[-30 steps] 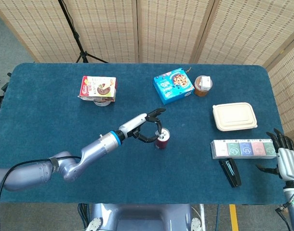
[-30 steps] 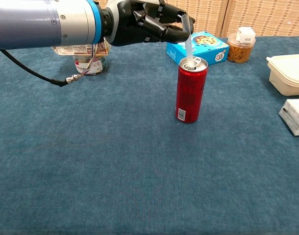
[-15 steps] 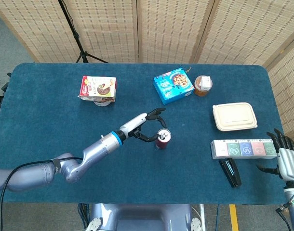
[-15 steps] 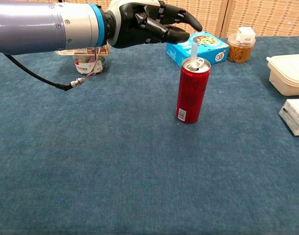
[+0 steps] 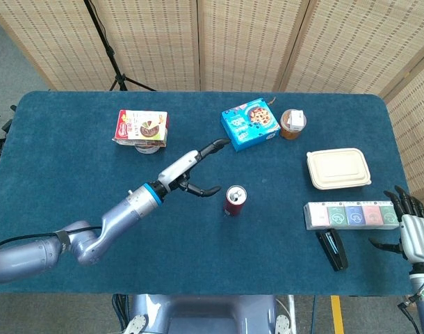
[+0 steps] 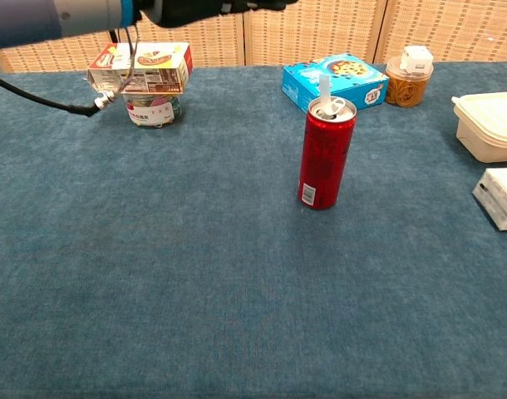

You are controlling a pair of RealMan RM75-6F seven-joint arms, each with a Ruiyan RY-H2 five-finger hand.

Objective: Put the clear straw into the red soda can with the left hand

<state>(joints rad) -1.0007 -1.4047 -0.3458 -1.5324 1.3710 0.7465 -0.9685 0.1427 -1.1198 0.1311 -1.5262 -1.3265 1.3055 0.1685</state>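
The straw is in the can, and the left hand is empty.

The clear straw [image 6: 324,88] stands in the hole on top of the red soda can [image 6: 324,152], and its top pokes out. The can stands upright near the middle of the desk [image 5: 73,167], so the straw does not tip over. The left hand [image 5: 196,170] is beside the can, toward the left edge of the desk, not touching it. Its fingers are spread apart and hold nothing. That looks right if the job is done. The right hand [image 5: 406,221] rests by the right edge of the desk, near the front corner. Its fingers are a little apart and empty, because this job needs only the left hand.
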